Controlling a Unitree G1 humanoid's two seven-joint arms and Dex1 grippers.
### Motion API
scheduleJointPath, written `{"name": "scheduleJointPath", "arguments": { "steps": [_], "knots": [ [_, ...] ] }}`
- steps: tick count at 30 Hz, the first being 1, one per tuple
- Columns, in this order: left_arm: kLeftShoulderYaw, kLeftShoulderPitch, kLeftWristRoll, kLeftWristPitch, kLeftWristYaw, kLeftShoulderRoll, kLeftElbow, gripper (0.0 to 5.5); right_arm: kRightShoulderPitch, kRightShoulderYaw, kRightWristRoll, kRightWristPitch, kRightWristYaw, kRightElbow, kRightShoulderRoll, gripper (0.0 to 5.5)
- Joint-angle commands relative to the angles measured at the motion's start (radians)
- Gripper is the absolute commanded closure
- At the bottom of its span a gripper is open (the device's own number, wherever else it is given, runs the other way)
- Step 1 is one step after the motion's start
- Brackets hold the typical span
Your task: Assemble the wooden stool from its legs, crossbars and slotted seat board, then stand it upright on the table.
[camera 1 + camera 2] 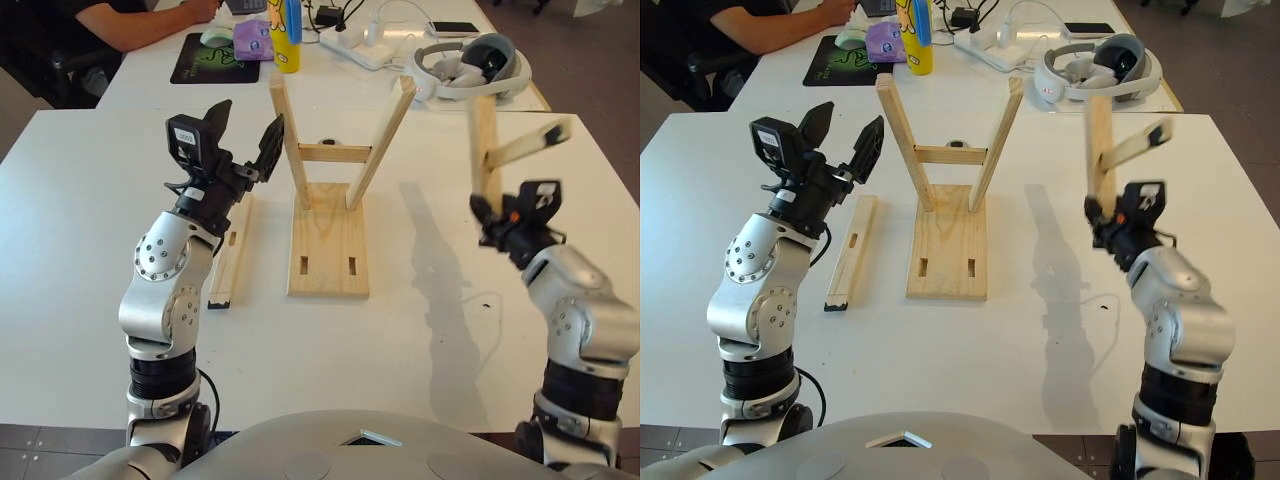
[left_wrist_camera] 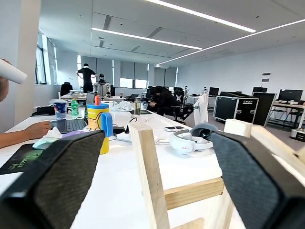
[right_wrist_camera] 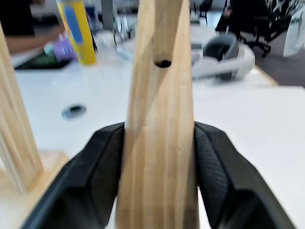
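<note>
1. Stool parts, left eye view: a flat, pale wooden seat board (image 1: 328, 262) with 2 slots lies on the white table (image 1: 80, 200). An upright pale wooden leg frame (image 1: 335, 153), made of 2 splayed legs joined by 1 crossbar, stands on the board's far end.
2. The left gripper (image 1: 245, 128) hovers just left of the frame's left leg with its fingers spread wide, holding nothing. The right gripper (image 1: 508, 215) is raised well to the right of the board. It is clamped on a second pale wooden leg piece (image 1: 485, 140), held upright, with 1 bar branching off to the right.
3. Right eye view: a loose pale wooden bar (image 1: 852, 250) with 1 slot lies flat on the table, parallel to the seat board, between it and the left arm. A yellow bottle (image 1: 918, 40) and a white headset (image 1: 1095, 70) sit on the table behind.
4. Left wrist view: 2 dark padded fingers (image 2: 52, 181) stand far apart; 1 frame leg and the crossbar are seen through the gap.
5. Right wrist view: 2 black fingers (image 3: 95, 171) press on both sides of the leg piece, which has 1 bar joined to it above the grip.
</note>
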Motion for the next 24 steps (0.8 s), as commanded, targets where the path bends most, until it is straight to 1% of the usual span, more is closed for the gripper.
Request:
{"name": "scheduleJointPath", "arguments": {
  "steps": [1, 4, 7, 11, 17, 20, 24],
  "knots": [
    [0.115, -0.101, -0.292, 0.140, -0.077, 0.047, 0.015, 0.65, -0.237, -0.117, 0.275, 0.019, 0.041, 0.016, 0.037, 3.43],
    [0.204, -0.175, -0.518, 0.222, -0.075, 0.073, 0.061, 0.12, -0.323, -0.141, 0.507, 0.122, 0.060, 0.035, 0.027, 3.43],
    [0.265, -0.224, -0.719, 0.290, -0.062, 0.115, 0.106, 0.10, -0.320, -0.074, 0.701, 0.279, 0.184, 0.040, -0.064, 3.43],
    [0.278, -0.272, -0.901, 0.376, -0.060, 0.186, 0.168, 0.10, -0.270, 0.003, 0.852, 0.417, 0.330, 0.014, -0.179, 3.43],
    [0.256, -0.301, -1.103, 0.481, -0.051, 0.268, 0.250, 0.10, -0.250, 0.068, 0.954, 0.484, 0.502, 0.020, -0.298, 3.43],
    [0.239, -0.305, -1.189, 0.520, -0.054, 0.304, 0.270, 0.10, -0.260, 0.102, 0.947, 0.479, 0.558, 0.031, -0.338, 3.43],
    [0.195, -0.302, -1.231, 0.574, -0.088, 0.364, 0.263, 0.10, -0.292, 0.159, 0.920, 0.465, 0.627, 0.053, -0.369, 3.43]
  ]
}}
